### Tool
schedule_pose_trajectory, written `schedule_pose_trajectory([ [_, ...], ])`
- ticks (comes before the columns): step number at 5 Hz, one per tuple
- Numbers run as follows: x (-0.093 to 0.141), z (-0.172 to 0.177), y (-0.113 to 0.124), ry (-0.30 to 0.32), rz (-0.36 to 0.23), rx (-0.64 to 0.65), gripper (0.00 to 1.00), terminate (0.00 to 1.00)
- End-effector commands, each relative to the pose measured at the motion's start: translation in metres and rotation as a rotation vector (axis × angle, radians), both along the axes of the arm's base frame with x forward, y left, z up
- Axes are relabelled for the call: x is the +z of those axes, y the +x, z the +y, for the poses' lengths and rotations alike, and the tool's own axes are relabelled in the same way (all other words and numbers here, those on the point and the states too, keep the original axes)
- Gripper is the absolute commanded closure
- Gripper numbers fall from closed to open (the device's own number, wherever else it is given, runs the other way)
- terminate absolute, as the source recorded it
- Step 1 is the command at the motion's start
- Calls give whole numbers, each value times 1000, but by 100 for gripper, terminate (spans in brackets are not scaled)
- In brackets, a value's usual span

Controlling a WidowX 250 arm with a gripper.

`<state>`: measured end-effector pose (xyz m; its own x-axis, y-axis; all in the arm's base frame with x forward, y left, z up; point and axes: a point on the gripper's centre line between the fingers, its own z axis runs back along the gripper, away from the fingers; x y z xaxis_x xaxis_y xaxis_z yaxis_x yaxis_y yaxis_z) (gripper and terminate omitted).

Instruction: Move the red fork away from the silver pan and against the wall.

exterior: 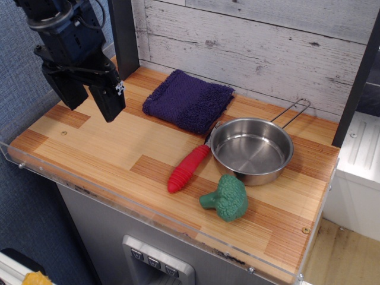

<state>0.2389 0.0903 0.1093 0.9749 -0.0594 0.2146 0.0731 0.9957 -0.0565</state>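
Jaws on the gripper (94, 100) hang apart with nothing between them, the 2 dark fingers pointing down above the left back part of the counter, well away from every object. Largest in view is the wooden table (101, 151), a striped butcher-block top with a clear plastic lip along its front edge, backed by a whitewashed plank wall (267, 47). Next in size comes the purple cloth (187, 100), a folded square lying flat near the wall, roughly at the middle of the back edge. After that is the silver pan (252, 150), round and shiny, sitting upright on the right half of the counter with its thin wire loop handle reaching back and to the right toward the wall. Smaller again is the green broccoli toy (226, 198), lying on the wood just in front of the pan, near the front lip. Last is the red fork (189, 168), lying flat and diagonal just to the left of the pan; its ribbed red handle points toward the front left, while its short metal head angles back and right, tucked close against the pan's rim beside the cloth's near corner
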Motion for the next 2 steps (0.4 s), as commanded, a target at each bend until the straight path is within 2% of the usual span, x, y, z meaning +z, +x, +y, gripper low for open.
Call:
schedule_pose_trajectory([
  [1,0,0,0,0,0,0,0,0],
  [2,-13,-18,19,-25,7,-98,0,0],
])
